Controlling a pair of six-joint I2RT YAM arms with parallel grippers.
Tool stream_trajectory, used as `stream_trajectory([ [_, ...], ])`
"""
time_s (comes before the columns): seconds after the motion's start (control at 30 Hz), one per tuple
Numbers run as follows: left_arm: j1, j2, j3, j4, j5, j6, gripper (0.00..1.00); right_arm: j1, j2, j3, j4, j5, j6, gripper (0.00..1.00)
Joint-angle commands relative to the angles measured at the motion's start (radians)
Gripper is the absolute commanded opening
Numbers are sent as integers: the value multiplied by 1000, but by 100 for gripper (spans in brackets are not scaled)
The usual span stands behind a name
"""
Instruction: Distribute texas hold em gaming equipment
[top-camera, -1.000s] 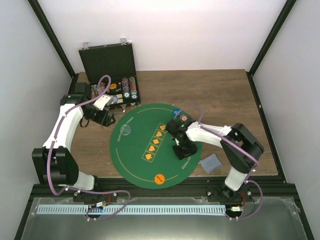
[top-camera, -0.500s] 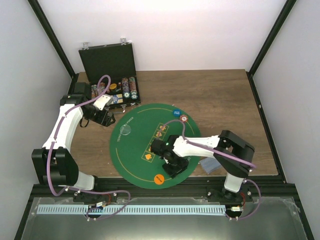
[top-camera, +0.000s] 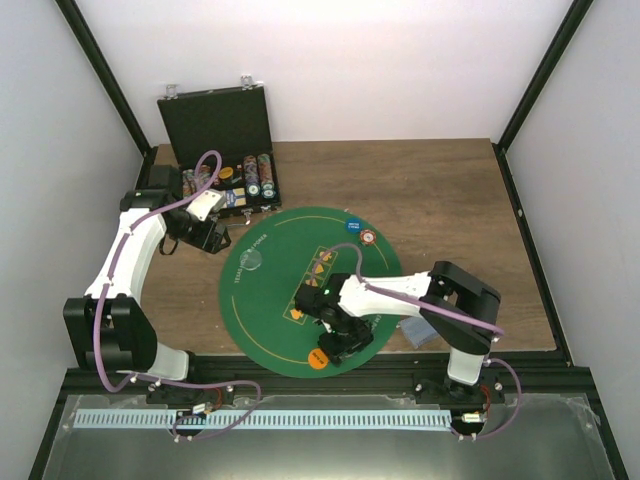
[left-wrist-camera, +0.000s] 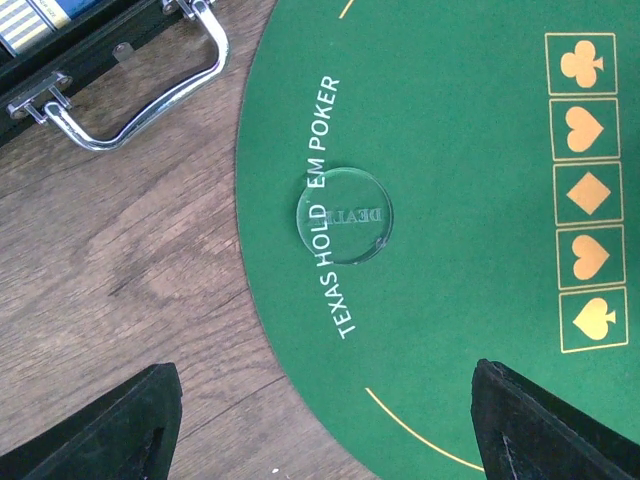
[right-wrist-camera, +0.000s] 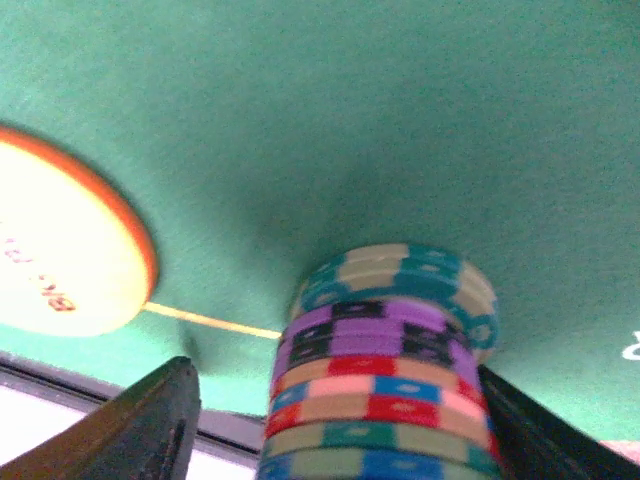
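A stack of striped poker chips (right-wrist-camera: 385, 360) stands with its far end on the green felt mat (top-camera: 275, 300), between the fingers of my right gripper (right-wrist-camera: 338, 378). The jaws are open: a gap shows between the left finger (right-wrist-camera: 150, 425) and the stack. An orange disc (top-camera: 318, 357) lies just beside it. In the top view my right gripper (top-camera: 336, 338) is low over the mat's near edge. A clear dealer disc (left-wrist-camera: 344, 215) lies on the mat's left side. My left gripper (left-wrist-camera: 325, 440) hangs open and empty above the mat's left rim.
The black hinged case (top-camera: 215, 125) stands open at the back left, with rows of chips (top-camera: 245, 182) in its tray and its metal handle (left-wrist-camera: 140, 100) facing the mat. A blue disc (top-camera: 353, 225) and a red-and-white disc (top-camera: 368, 238) lie at the mat's far edge. A grey-blue cloth lies right of the mat.
My right gripper has carried the chip stack from the mat's right side to its near edge by the orange disc, and its jaws have widened. The left arm has stayed put.
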Motion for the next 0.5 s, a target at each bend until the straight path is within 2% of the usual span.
stream_trajectory([
  [0.0,-5,-28,-7,8,4,9,81,21,33,-1,18,-20,17,75],
  [0.17,-5,-27,-9,7,7,12,81,19,14,45,-17,-2,22,99],
  [0.47,-5,-31,3,2,11,9,81,-48,-124,162,-190,124,107,100],
])
